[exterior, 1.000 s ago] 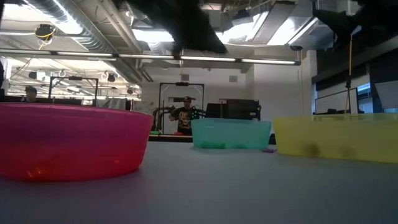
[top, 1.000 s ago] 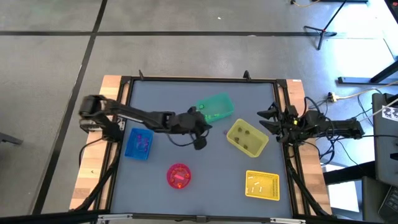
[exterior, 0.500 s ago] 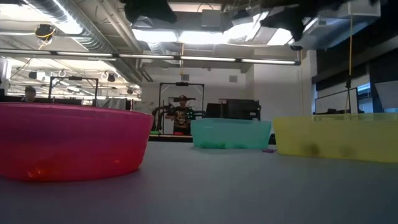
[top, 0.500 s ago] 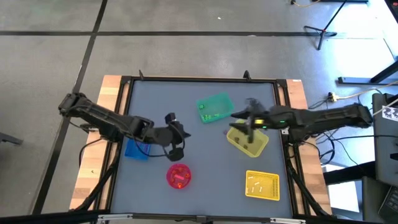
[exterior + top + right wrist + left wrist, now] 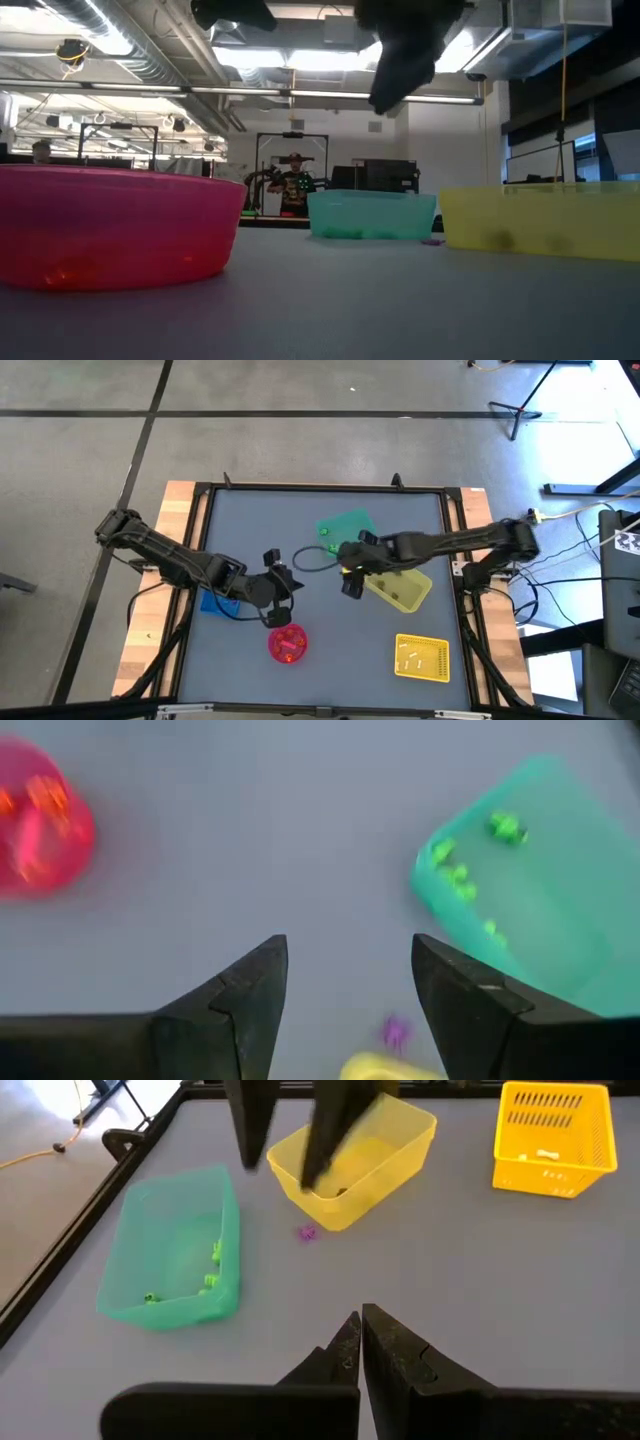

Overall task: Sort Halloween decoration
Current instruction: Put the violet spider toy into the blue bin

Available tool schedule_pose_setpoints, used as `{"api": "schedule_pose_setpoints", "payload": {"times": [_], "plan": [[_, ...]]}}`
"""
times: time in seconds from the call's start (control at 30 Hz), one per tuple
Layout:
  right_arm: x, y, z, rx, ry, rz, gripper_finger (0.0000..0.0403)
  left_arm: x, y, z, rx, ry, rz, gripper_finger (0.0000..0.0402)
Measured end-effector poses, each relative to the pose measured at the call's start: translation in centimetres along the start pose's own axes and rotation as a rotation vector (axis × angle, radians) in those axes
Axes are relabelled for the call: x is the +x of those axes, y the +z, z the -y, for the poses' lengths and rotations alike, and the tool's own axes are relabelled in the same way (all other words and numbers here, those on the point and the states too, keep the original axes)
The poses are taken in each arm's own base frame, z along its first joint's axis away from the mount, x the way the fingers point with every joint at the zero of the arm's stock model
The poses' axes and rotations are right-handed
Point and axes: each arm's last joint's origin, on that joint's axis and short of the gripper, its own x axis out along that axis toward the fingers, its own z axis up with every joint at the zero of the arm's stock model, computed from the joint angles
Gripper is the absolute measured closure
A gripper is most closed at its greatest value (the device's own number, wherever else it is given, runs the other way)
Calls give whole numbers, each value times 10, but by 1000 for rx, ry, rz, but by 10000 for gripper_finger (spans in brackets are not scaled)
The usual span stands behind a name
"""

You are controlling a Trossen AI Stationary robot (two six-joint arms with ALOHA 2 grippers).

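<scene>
A purple trinket (image 5: 306,1232) of the Halloween decoration lies on the grey table between the green bin (image 5: 345,532) and the yellow bin (image 5: 402,586). Several green trinkets (image 5: 455,875) lie in the green bin. My right gripper (image 5: 347,572) hangs open above the table between these two bins, pointing steeply down; the purple trinket (image 5: 396,1030) shows just past its fingers. My left gripper (image 5: 358,1335) is shut above the table's middle left, near the pink bowl (image 5: 287,642), and nothing shows between its fingers.
A yellow slotted basket (image 5: 422,657) with small white pieces stands at the near right. A blue bin (image 5: 214,603) sits half under my left arm. The pink bowl holds orange pieces. Bare table lies along the far edge and between the bowl and the basket.
My right arm has swung out from the table's right edge to above the gap between the green and yellow bins and has tipped its gripper downward; it stays open. My left gripper has drawn back from the table's middle toward the left and a little up, still shut.
</scene>
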Motion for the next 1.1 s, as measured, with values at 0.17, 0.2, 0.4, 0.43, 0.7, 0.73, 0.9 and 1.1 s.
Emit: {"api": "schedule_pose_setpoints", "payload": {"times": [0.17, 0.2, 0.4, 0.43, 0.7, 0.73, 0.9, 1.1], "plan": [[22, 6, -8, -37, -7, -189, 189, 0, 0, 0, 1, -1, -1, 401], [26, 5, -8, -40, -11, -228, 189, 0, 0, 0, 1, -1, 0, 401], [35, 5, 3, 4, 79, -335, 189, 0, 0, 0, 2, -1, -2, 401], [36, 6, 7, 17, 82, -340, 189, 0, 0, 0, 2, -1, -2, 401], [44, 14, 47, 154, 33, -331, 189, 0, 0, 0, 2, -1, -1, 401], [46, 13, 50, 170, 27, -332, 189, 0, 0, 0, 2, -1, -1, 401], [54, 1, 60, 262, -13, -387, 189, 0, 0, 0, 2, -8, -3, 400], [66, -18, 61, 259, -27, -439, 189, 0, 0, 1, 2, -10, -3, 400]]}}
